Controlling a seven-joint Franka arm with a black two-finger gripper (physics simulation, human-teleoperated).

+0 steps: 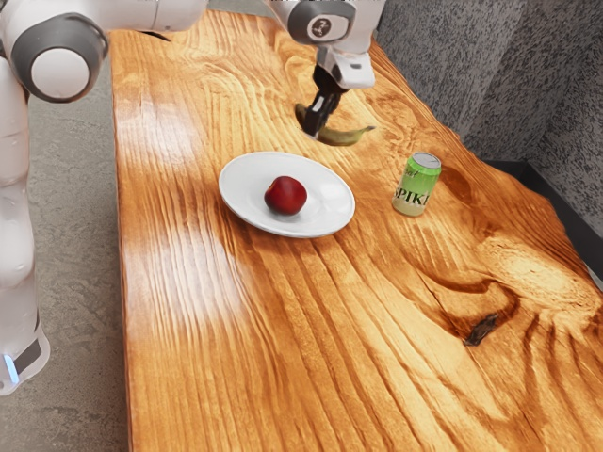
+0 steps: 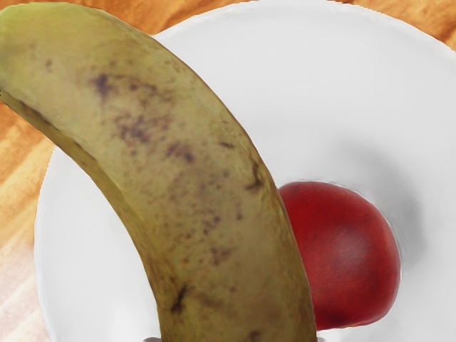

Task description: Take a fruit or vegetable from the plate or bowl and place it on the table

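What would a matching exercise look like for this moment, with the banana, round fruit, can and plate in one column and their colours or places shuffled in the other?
Column one
1. Banana
2. Round fruit
3. Can
4. Plate

Column two
A. Green, standing upright on the table
B. Red, resting on a dish
C. White, with one fruit on it
D. Held in the hand

Right pairs: 1-D, 2-B, 3-A, 4-C
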